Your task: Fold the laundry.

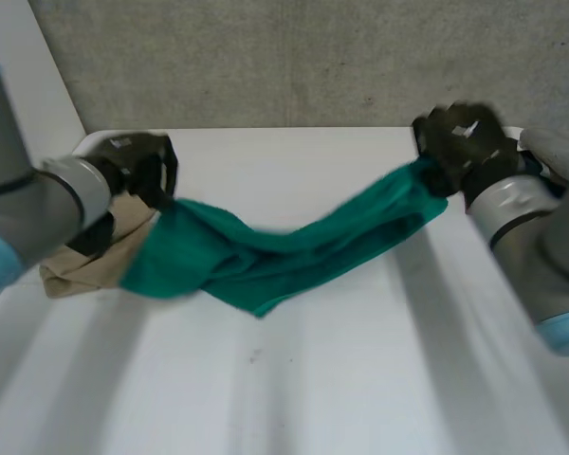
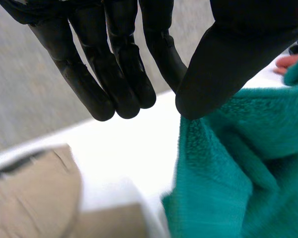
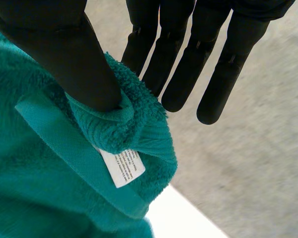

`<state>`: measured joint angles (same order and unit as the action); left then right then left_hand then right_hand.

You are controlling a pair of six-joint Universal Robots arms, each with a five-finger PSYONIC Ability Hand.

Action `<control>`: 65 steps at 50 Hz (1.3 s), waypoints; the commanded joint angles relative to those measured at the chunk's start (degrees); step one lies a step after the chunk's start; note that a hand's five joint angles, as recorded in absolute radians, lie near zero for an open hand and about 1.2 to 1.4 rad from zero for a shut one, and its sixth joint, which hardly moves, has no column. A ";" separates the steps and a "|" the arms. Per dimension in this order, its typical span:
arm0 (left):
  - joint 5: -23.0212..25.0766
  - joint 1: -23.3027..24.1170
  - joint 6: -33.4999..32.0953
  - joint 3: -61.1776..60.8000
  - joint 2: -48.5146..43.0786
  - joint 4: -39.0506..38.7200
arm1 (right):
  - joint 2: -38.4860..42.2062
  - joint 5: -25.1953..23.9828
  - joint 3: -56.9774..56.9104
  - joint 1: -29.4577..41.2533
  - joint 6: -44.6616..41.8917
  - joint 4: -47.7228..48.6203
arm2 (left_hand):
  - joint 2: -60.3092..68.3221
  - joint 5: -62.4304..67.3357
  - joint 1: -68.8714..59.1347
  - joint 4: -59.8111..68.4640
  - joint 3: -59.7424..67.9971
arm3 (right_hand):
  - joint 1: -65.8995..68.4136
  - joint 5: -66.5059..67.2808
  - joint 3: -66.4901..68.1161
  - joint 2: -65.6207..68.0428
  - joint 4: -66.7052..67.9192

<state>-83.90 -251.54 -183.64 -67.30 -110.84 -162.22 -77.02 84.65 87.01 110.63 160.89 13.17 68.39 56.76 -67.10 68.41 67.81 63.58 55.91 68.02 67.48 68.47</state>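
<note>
Your left hand (image 1: 137,169) and right hand (image 1: 465,142) each pinch one end of the teal towel (image 1: 294,251). The towel spans the gap between them and sags at its middle toward the white worktop (image 1: 379,379). Right wrist view: the thumb clamps a hemmed corner, just beside the white care label (image 3: 123,167), against the fingers. Left wrist view: the thumb bears on the towel's edge. A folded beige cloth (image 1: 76,270) lies under your left hand near the worktop's left edge. Open worktop extends on the near side.
</note>
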 commanded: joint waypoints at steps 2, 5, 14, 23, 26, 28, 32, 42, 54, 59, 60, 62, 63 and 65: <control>-0.48 -0.10 -7.87 -0.72 4.58 0.42 | -8.40 -2.65 -5.01 -3.14 -0.40 -12.46 | 11.61 13.24 -12.90 11.59 12.19 | 16.42 14.09 11.98 12.52 11.53; -0.13 0.87 -11.38 -2.04 4.05 0.15 | -7.27 -4.32 -6.41 -3.23 -1.19 -16.42 | 11.61 13.24 -12.90 11.59 12.19 | 16.42 14.09 11.98 12.52 11.53; -1.70 1.49 -16.84 0.05 -11.04 -1.60 | 5.63 -4.15 -10.19 -3.32 -4.97 -20.82 | 11.61 13.24 -12.90 11.59 12.19 | 16.42 14.09 11.98 12.52 11.53; -2.50 1.14 -14.65 6.83 -19.95 1.38 | 16.20 -0.72 -12.92 -1.21 -4.01 -20.91 | 4.43 6.05 -5.72 4.41 5.01 | 16.42 14.09 11.98 12.52 11.53; -3.11 0.17 -12.89 5.78 -17.49 3.23 | 16.47 0.42 -11.69 0.28 -3.22 -20.65 | -18.92 -17.30 17.63 -18.94 -18.34 | 16.42 14.09 11.98 12.52 11.53; -3.29 -0.27 -11.84 4.47 -15.82 2.88 | 16.29 0.42 -11.25 0.99 -3.04 -20.03 | -28.53 -26.90 27.24 -28.55 -27.95 | 16.42 14.09 11.98 12.52 11.53; -3.38 -1.24 -9.29 0.51 -11.34 0.16 | 14.63 0.69 -10.11 1.78 -3.04 -18.01 | -46.20 -44.58 44.91 -46.22 -45.62 | 16.42 14.09 11.98 12.52 11.53; -2.67 -0.89 -6.73 -0.38 -11.76 -1.08 | 7.86 0.16 -8.53 1.43 -3.13 -17.74 | -52.12 -50.50 50.83 -52.14 -51.54 | 16.42 14.09 11.98 12.52 11.53; 0.22 -0.27 -5.94 8.59 -22.76 11.30 | -2.51 -3.79 -7.74 -2.17 -1.64 -18.10 | -36.54 -34.92 35.26 -36.56 -35.96 | 16.42 14.09 11.98 12.52 11.53; 0.32 -0.01 -6.38 9.12 -22.67 9.91 | -3.49 -5.02 -7.56 -3.14 -0.23 -17.66 | -0.73 0.90 -0.56 -0.74 -0.15 | 16.42 14.09 11.98 12.52 11.53; 0.05 0.08 -6.38 9.20 -22.58 9.56 | -3.22 -4.94 -7.56 -3.14 -0.23 -17.57 | 6.51 8.13 -7.80 6.49 7.09 | 16.42 14.09 11.98 12.52 11.53; -0.91 0.17 -6.82 10.25 -22.15 8.25 | -1.21 -4.76 -8.08 -3.14 -0.93 -17.39 | 11.61 13.24 -12.90 11.59 12.19 | 16.42 14.09 11.98 12.52 11.53; -1.35 0.17 -7.08 10.87 -22.14 7.89 | -0.42 -4.76 -8.35 -3.23 -1.37 -17.48 | 11.61 13.24 -12.90 11.59 12.19 | 16.42 14.09 11.98 12.52 11.53; -2.23 0.34 -7.70 12.45 -22.06 7.10 | 1.52 -4.76 -9.14 -3.49 -2.94 -17.66 | 11.61 13.24 -12.90 11.59 12.19 | 16.42 14.09 11.98 12.52 11.53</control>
<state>-83.88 -251.52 -190.03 -57.74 -133.72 -152.04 -79.99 79.83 79.30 107.56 160.23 -4.54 65.34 54.65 -66.55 65.00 64.95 63.58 55.91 68.31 67.49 68.63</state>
